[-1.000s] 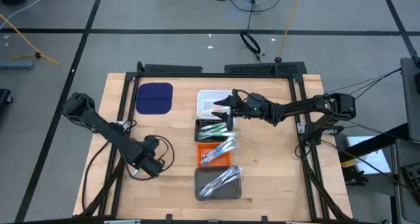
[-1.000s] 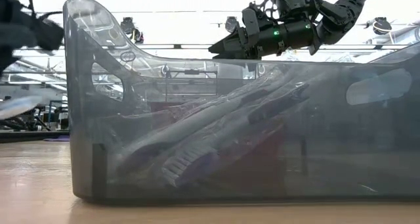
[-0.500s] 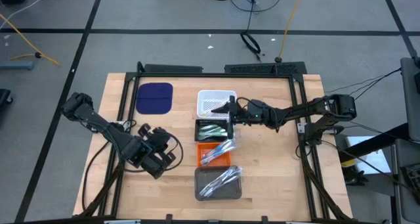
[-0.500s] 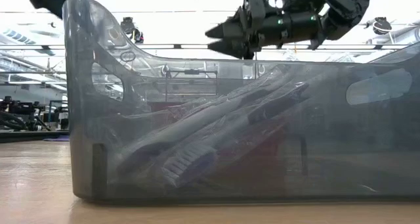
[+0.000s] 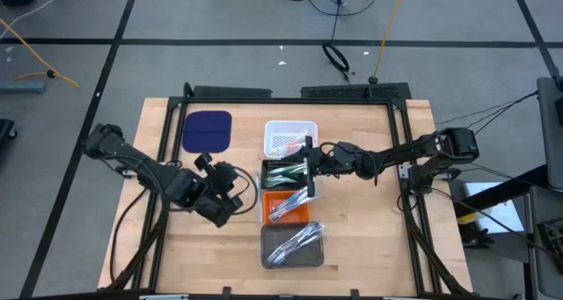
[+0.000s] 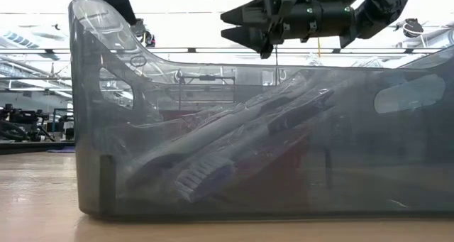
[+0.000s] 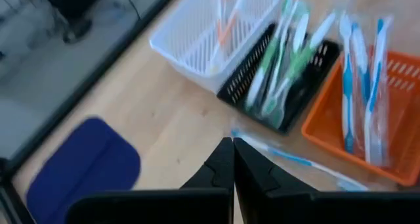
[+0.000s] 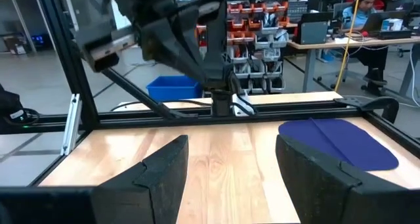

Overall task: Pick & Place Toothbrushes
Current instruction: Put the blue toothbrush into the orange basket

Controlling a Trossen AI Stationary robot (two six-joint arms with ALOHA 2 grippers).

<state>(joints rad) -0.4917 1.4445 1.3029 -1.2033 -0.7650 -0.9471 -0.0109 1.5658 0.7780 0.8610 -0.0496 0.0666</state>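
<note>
Four trays stand in a row: a white tray [image 5: 290, 137] with red/pink toothbrushes, a black tray [image 5: 286, 174] with green ones [image 7: 279, 66], an orange tray [image 5: 288, 206] with light blue ones [image 7: 357, 92], and a grey tray [image 5: 293, 245] with clear ones [image 6: 234, 143]. One light blue toothbrush [image 7: 289, 158] lies loose on the table left of the trays. My left gripper [image 5: 233, 193] is shut and empty, just short of that brush [image 7: 233, 159]. My right gripper [image 5: 308, 162] is open and empty above the black tray [image 6: 225, 25].
A dark blue rounded pad [image 5: 207, 130] lies at the far left of the table, and also shows in the left wrist view [image 7: 85, 161]. Black frame rails [image 5: 163, 150] run along the table's sides. Bare wood lies right of the trays [image 5: 361, 221].
My left gripper has swung from the table's left part toward the trays, going right and a little toward the far edge. My right gripper has gone from over the white tray toward the near edge and now stands over the black tray.
</note>
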